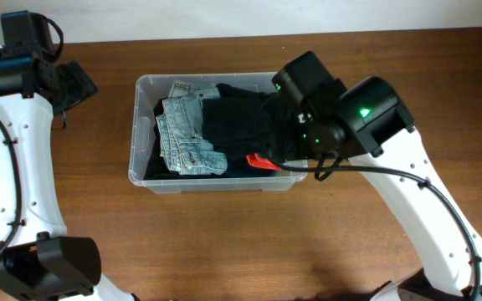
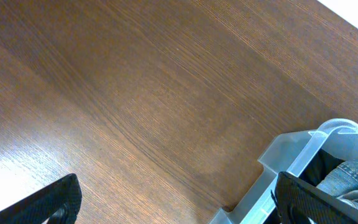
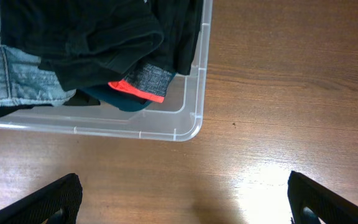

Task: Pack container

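The container [image 1: 141,171], a clear plastic bin, sits mid-table and holds folded clothes: pale blue jeans [image 1: 187,134] on the left, a black garment [image 1: 237,121] in the middle, and a red-edged piece [image 1: 262,161] at the front right. My right gripper [image 1: 304,125] hangs high over the bin's right end. In the right wrist view it [image 3: 182,205] stands open and empty above bare table, just off the bin's front right corner [image 3: 191,124]. My left gripper [image 1: 78,84] is up at the table's far left, also open [image 2: 176,202] and empty, with a bin corner [image 2: 303,149] beside its right finger [image 2: 309,199].
Brown wooden table [image 1: 224,242] surrounds the bin on all sides. A white wall edge runs along the back [image 1: 308,17]. The white arm links stand at the left [image 1: 23,167] and lower right [image 1: 442,217].
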{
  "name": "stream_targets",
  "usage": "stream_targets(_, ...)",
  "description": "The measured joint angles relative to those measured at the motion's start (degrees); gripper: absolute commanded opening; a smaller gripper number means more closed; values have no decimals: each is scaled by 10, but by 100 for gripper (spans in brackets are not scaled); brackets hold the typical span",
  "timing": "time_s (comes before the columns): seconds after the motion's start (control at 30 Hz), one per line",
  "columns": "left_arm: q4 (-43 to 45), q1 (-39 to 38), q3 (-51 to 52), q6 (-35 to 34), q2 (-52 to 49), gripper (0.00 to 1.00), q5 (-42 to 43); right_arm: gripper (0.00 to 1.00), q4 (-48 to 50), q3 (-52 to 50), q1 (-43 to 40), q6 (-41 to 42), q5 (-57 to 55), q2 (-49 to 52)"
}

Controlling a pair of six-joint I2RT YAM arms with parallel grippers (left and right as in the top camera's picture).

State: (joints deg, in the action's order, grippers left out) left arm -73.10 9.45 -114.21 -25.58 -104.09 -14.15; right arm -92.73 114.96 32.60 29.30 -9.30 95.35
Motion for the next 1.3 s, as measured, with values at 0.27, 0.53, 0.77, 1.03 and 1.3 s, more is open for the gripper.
stream_targets(0.27, 0, 0, 0, 0, 0, 99, 0, 98, 94, -7, -33, -50, 0, -25)
stream_targets(0.53, 0, 0, 0, 0, 0, 100, 0, 99, 188, -94, -75, -103, 2, -148)
stream_targets(0.77, 0, 0, 0, 0, 0, 99, 0, 98, 343, -308, -161, -140, 42, -261)
stream_targets(1.03, 0, -1, 0, 0, 0, 99, 0, 98, 569, -611, -229, -175, 107, -465)
stream_targets(1.3, 0, -1, 0, 0, 0, 99, 0, 98, 675, -831, -310, -179, 145, -724)
